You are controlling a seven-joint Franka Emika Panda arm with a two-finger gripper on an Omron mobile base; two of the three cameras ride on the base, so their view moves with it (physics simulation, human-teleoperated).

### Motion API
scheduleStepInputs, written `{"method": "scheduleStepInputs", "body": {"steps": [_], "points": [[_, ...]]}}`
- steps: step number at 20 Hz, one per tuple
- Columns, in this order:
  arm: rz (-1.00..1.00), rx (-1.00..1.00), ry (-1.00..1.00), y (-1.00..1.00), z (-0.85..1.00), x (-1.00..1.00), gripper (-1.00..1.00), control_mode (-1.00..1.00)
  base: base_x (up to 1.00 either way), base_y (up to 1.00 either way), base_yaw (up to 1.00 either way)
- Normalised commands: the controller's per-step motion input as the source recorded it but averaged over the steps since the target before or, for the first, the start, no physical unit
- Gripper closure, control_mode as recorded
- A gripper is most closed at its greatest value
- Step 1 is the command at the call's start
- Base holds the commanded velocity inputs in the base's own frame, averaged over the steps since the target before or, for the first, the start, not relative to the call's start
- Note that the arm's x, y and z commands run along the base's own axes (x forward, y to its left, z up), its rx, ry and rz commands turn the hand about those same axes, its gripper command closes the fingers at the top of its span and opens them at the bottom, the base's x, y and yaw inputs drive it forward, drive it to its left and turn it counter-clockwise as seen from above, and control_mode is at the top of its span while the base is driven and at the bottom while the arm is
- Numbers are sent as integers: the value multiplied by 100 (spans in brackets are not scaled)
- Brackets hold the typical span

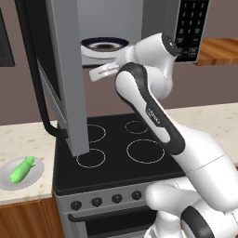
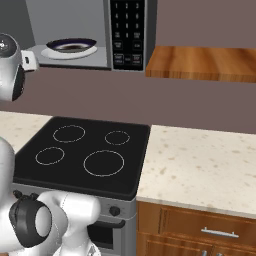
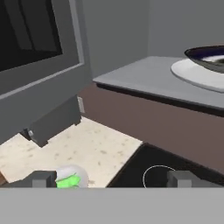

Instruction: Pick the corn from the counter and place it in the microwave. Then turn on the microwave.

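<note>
One corn (image 1: 22, 169) here, a small bright green cob in its husk with a paler tip, lying on a round grey plate (image 1: 37, 173) on the beige speckled stone-look desk (image 1: 28, 135) left of the stove. Its long axis runs diagonal in the left base view, paler end toward the upper right (back, toward the stovetop), fatter green end toward the front left. You can also catch it as a green blob on the plate low in the hand view.

Stovetop (image 1: 116, 148) is flat glossy black glass with thin white ring outlines, with a row of round dark knobs on the front below.

Microwave (image 2: 100, 35) is a big grey metal box mounted above the stove, with a black keypad panel on the right. Its door (image 1: 65, 74) is swung wide open, dark window, curved black handle. Inside sits a dark glossy bowl (image 1: 104, 45) on a white round turntable.

Claw (image 1: 96, 73) hangs up by the open microwave, well above the corn, its jaws spread wide with nothing between them. Wooden shelf (image 2: 200, 62) to the right looks like smooth brown grain.
</note>
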Motion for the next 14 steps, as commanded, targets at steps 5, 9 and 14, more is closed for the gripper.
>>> {"method": "scheduleStepInputs", "body": {"steps": [5, 9, 14], "points": [[-18, -3, 22, -4, -14, 27, -100, -100, 0, 0, 0], [-17, -4, 20, -5, -19, 25, -100, -100, 0, 0, 0], [-17, -4, 16, -4, -24, 23, -100, -100, 0, 0, 0]]}}
